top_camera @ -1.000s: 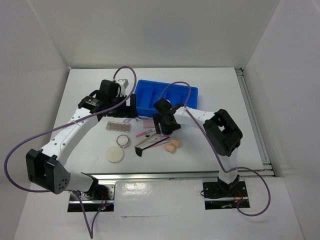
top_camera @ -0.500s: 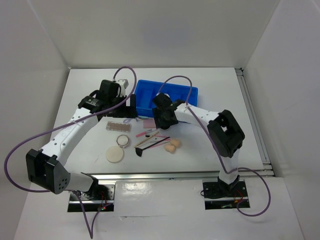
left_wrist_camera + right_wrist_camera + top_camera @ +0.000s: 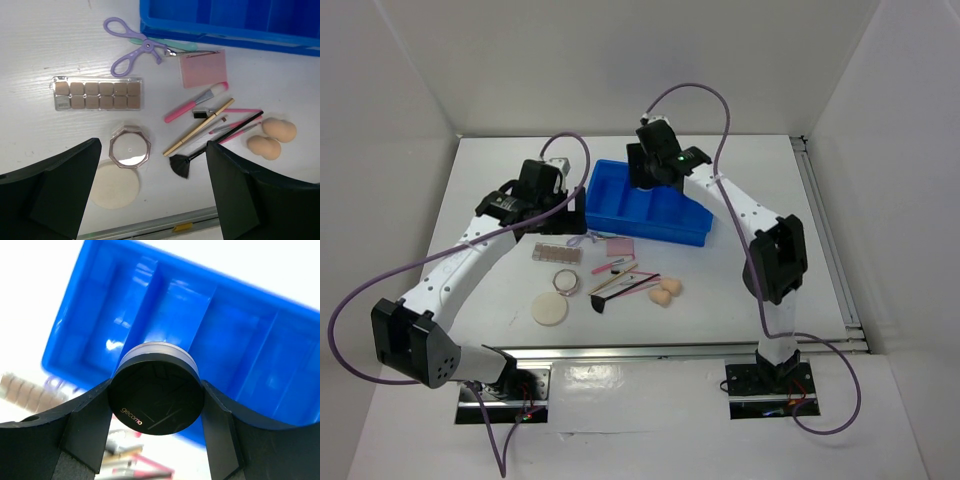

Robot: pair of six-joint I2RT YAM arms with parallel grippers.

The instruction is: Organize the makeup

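Top view: right gripper hangs over blue tray, at 12 o'clock of the loose kit; its load is hidden under the wrist here. Left gripper hovers at tray's 9 o'clock. Palette, puff, pink pad, sticks, sponges lie on the table, all outside tray. Left wrist view: left gripper splayed wide, empty, likely parked as lookout; adds detail top view blurs: purple lash curler at 12, octagonal jar, fan brush. Right wrist view: right gripper clenched on black compact, held above tray compartments, prob. lining up a drop; which slot, can't tell.
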